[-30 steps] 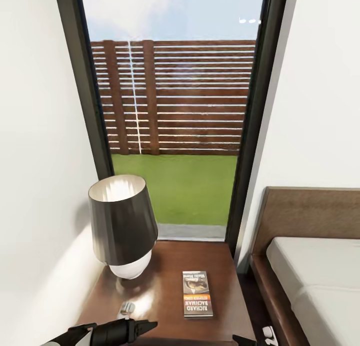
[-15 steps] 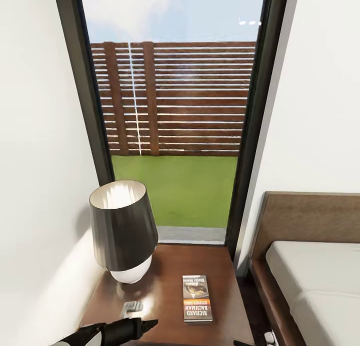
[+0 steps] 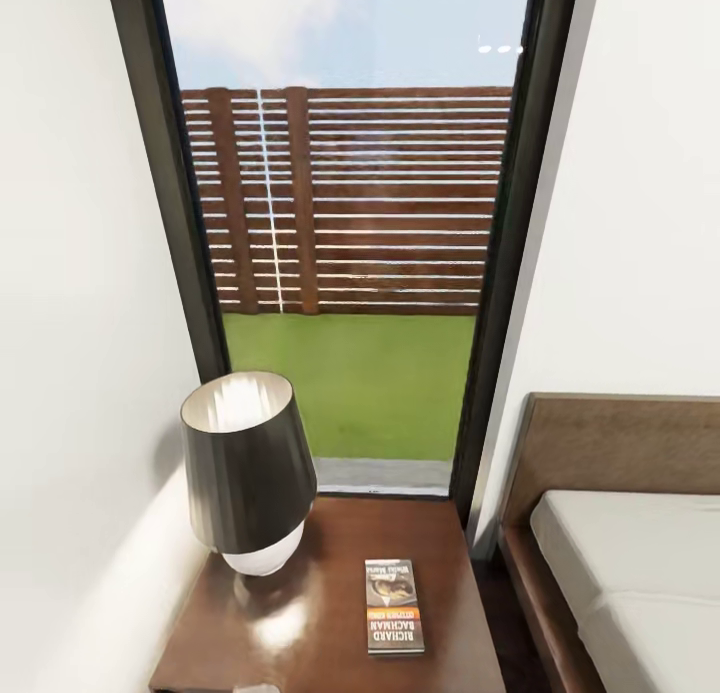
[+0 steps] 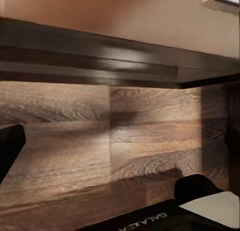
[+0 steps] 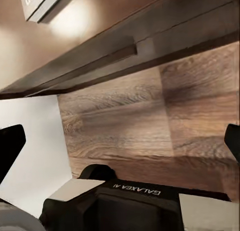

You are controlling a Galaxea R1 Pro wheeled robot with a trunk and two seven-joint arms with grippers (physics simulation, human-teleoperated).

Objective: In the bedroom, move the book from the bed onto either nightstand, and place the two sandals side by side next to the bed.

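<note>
We note the book (image 3: 394, 606) flat on the nightstand worktop (image 3: 300, 633), beside the lamp (image 3: 248, 468); bed (image 3: 630, 573) at right. Both tools (image 4: 120, 166) (image 5: 120, 151) gape wide, empty.

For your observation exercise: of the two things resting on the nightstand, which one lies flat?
The book, flat on the nightstand top, cover up, toward the bed side. The lamp stands upright beside it.

White walls (image 3: 70, 273) flank a tall dark-framed window (image 3: 350, 223) at 12 o'clock; a lamp (image 3: 248, 468) stands at 8 o'clock.
</note>
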